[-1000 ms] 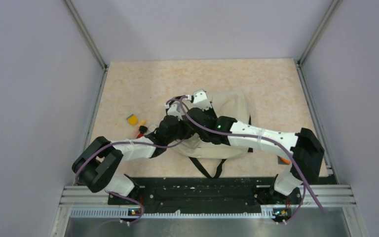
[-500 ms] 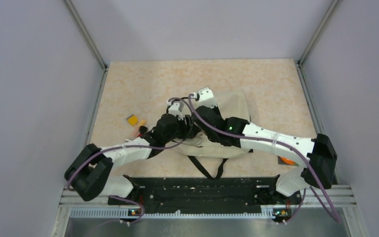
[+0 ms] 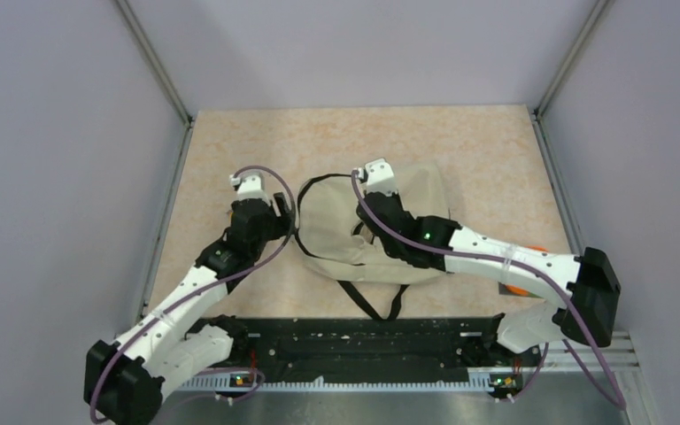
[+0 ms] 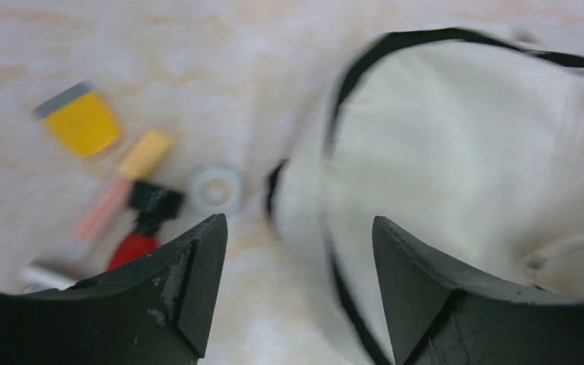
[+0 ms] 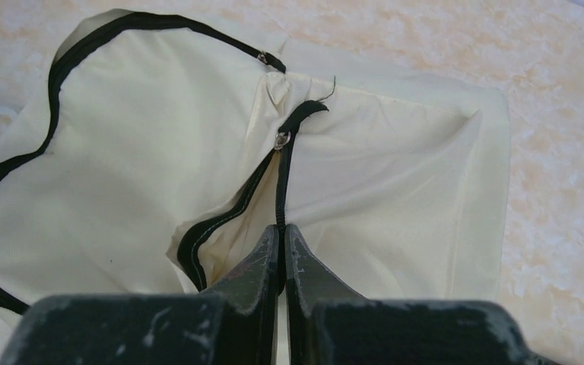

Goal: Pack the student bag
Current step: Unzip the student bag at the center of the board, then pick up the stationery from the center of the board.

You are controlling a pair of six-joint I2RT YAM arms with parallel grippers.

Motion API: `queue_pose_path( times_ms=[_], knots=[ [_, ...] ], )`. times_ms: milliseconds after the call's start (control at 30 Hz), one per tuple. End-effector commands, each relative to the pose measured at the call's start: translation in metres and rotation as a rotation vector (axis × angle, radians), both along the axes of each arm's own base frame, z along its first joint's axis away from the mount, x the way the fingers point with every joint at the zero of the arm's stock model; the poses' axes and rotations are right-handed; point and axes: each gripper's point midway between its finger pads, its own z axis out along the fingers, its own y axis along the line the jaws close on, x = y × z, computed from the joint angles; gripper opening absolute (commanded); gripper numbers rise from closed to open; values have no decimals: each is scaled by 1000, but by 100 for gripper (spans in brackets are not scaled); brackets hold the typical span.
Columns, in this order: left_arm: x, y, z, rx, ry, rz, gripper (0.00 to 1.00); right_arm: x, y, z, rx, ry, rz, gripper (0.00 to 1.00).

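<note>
The student bag (image 3: 332, 226), cream with black trim, lies flat in the middle of the table. In the right wrist view its mouth (image 5: 198, 243) gapes a little along the black zip edge. My right gripper (image 5: 282, 228) is shut on that black edge (image 5: 280, 190), over the bag's middle (image 3: 367, 221). My left gripper (image 4: 300, 228) is open with nothing between its fingers. It hovers over bare table just left of the bag (image 4: 464, 152), at the bag's left rim in the top view (image 3: 274, 212).
Small items lie left of the bag: a yellow block (image 4: 82, 122), a yellow-pink pen (image 4: 125, 179), a white ring (image 4: 217, 188), a red-and-black tool (image 4: 141, 232). An orange object (image 3: 518, 288) peeks out beside the right arm. Black straps (image 3: 376, 301) trail toward the near edge.
My left gripper has opened and swung left, off the bag. The right arm has stayed shut on the bag's edge, its elbow shifting right.
</note>
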Motion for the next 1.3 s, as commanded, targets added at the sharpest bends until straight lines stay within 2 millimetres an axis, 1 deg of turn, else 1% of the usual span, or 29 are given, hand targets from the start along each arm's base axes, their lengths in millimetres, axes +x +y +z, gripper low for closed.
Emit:
queue_pose_path(
  times_ms=[0, 33, 133, 267, 433, 633, 733, 833, 1067, 1167, 1267],
  knots=[
    [-19, 81, -51, 136, 236, 288, 75, 0, 5, 39, 160, -68, 37, 0],
    [-20, 92, -57, 117, 269, 333, 75, 0, 5, 40, 166, -70, 43, 0],
    [-21, 110, -68, 110, 313, 404, 74, 0, 2, 43, 175, -79, 57, 0],
    [-18, 117, -69, 135, 313, 423, 73, 1, 0, 45, 203, -75, 88, 0],
    [-14, 123, -80, 173, 382, 427, 73, 4, -1, 44, 222, -68, 105, 0],
    [-7, 117, -93, 178, 435, 392, 69, 5, -1, 44, 234, -66, 115, 0],
    [-3, 114, -97, 186, 458, 376, 69, 5, 0, 45, 241, -65, 122, 0],
    [-1, 109, -105, 183, 498, 351, 68, 6, 2, 45, 242, -63, 127, 0],
    [4, 104, -113, 195, 550, 322, 65, 5, 1, 44, 242, -59, 126, 0],
    [7, 97, -117, 170, 564, 296, 62, 5, -1, 44, 245, -58, 123, 0],
    [10, 82, -116, 107, 581, 247, 61, 5, -2, 43, 242, -57, 120, 0]
  ],
)
